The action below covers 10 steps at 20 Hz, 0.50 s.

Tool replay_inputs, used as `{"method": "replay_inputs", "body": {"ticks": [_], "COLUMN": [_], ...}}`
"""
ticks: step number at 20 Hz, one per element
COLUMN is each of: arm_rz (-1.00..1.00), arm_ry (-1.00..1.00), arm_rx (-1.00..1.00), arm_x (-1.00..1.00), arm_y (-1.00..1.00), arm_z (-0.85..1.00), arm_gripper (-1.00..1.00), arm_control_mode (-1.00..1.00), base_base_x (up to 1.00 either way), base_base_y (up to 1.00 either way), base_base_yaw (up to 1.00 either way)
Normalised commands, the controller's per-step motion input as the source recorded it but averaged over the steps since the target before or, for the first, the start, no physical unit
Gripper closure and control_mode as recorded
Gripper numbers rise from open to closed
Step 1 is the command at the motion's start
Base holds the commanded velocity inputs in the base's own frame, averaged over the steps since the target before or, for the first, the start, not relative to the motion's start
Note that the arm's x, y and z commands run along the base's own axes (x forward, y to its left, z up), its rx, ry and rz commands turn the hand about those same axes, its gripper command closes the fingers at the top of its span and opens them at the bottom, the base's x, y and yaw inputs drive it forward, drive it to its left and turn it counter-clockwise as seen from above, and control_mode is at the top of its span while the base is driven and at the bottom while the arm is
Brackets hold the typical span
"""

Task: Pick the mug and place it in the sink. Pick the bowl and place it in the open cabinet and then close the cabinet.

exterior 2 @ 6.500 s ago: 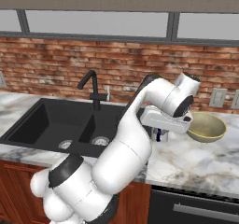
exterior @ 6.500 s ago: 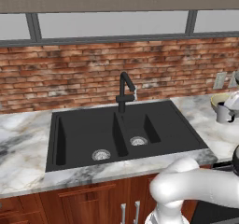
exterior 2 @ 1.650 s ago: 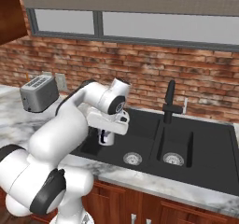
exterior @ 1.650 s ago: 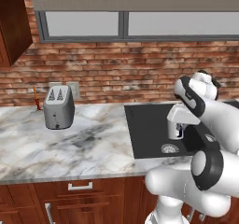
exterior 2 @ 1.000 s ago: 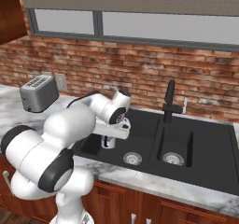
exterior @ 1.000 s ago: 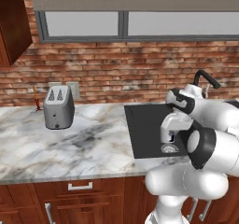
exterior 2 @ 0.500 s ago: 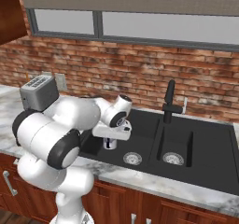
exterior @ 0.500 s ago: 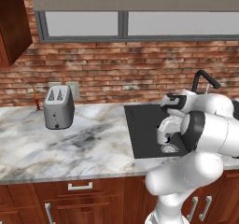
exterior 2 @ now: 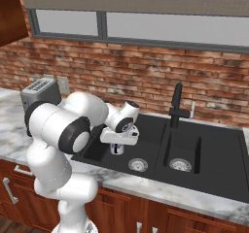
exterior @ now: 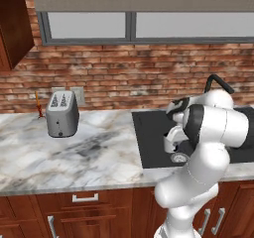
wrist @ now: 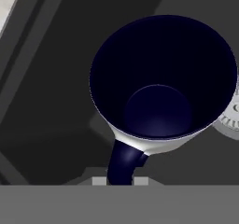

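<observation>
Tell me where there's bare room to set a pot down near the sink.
The marble counter lies bare between the toaster and the sink. The right basin holds nothing. The left basin is crowded: the pincer holds the mug there.

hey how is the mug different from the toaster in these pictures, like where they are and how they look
The mug is down inside the black sink, held by the gripper at its dark handle; the toaster stands free on the marble counter. The mug is round with a white outside and dark inside; the toaster is a boxy silver-grey block with top slots. The mug looks much smaller. Both are upright.
</observation>
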Motion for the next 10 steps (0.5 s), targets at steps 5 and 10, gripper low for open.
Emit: {"method": "replay_inputs", "body": {"ticks": [5,10], "arm_rz": [0.04,0.04], "arm_ry": [-0.13,-0.11], "arm_rx": [0.0,0.03], "arm_x": [0.28,0.26], "arm_y": [0.0,0.0], "arm_z": [-0.28,-0.35], "arm_gripper": [1.0,1.0], "arm_control_mode": [-1.0,-1.0], "base_base_x": [0.0,0.0], "base_base_y": [0.0,0.0], "base_base_yaw": [0.0,0.0]}}
